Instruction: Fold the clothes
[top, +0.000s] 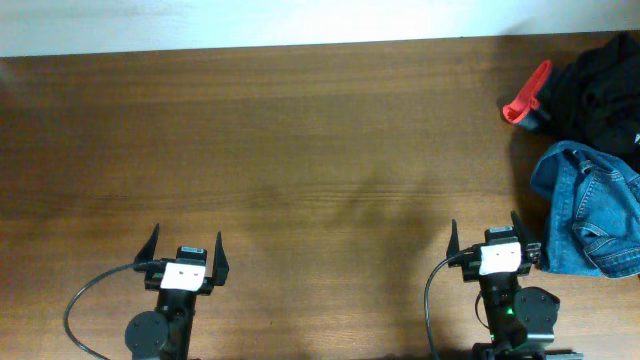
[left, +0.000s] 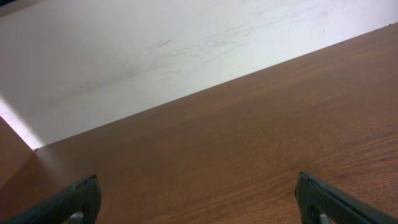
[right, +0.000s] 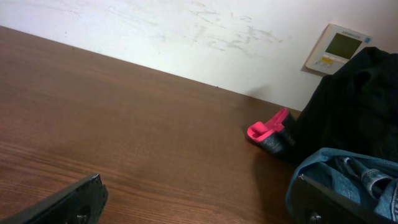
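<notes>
Overhead view: right claw (top: 484, 228) and left claw (top: 186, 240), jaws apart and empty, raised over the smooth wood-grain bench (top: 300, 150). The jeans (top: 590, 215), faded blue denim with pale stitching, lie in a crumpled heap just beside the right claw, on its outer side. A black garment (top: 600, 85) with a red fabric edge lies farther beyond. Folding appears not yet begun. The next move likely calls for pulling the heap onto bare bench and spreading it flat.

A robotics lab (perhaps an office): robot arms (top: 510, 310) at a wooden table (top: 300, 150), wall-mounted control panel (right: 339, 48).
</notes>
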